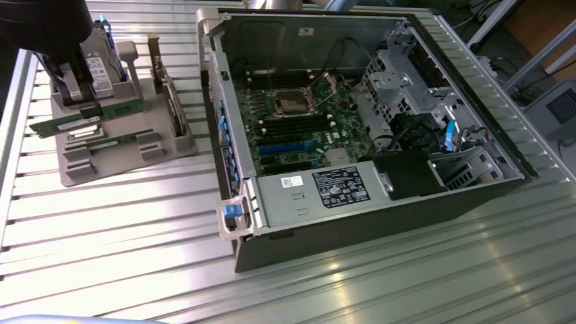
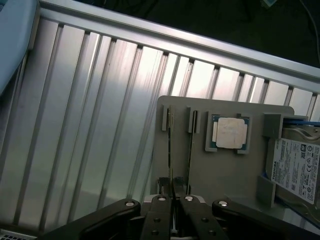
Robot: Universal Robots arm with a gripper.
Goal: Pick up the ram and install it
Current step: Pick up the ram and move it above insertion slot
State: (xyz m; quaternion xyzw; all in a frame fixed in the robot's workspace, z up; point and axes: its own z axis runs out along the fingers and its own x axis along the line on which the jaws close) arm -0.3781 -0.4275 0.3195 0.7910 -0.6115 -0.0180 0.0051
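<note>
1. Exterior view: the black arm comes in at the far left. Its gripper (image 1: 88,108) reaches down over a grey tray (image 1: 171,145) that sits on the ribbed metal table (image 1: 108,229).
2. The gripper is clenched on the ram (image 1: 54,123). This green stick lies slantwise over the tray, and its end toward the exterior view's left pokes out past the tray's edge. I cannot tell whether it has cleared its slot.
3. A second ram stick (image 1: 112,142) lies in the tray just nearer than the held one. A hard drive (image 1: 101,64) stands on edge at the tray's far end.
4. To the exterior view's right of the tray, close beside it, an open computer case (image 1: 360,229) lies on its side. Inside it are the motherboard (image 1: 306,128), the CPU socket (image 1: 293,102) at its far part, and a labelled power supply (image 1: 315,192) at the near wall.
5. Wrist view: the gripper (image 2: 172,192) has its fingers (image 2: 161,205) drawn together on the ram (image 2: 170,150), which is seen edge-on as a thin dark line running away from them.
6. The second ram stick (image 2: 190,145) runs parallel, just beside the first, over the same grey tray (image 2: 225,180).
7. Past that stick a square silver CPU (image 2: 230,132) rests in its recess. The hard drive (image 2: 300,167), with its white label, lies beyond the CPU at the tray's edge.
8. The table (image 2: 90,125) and its slats stretch away on the ram's other side.
</note>
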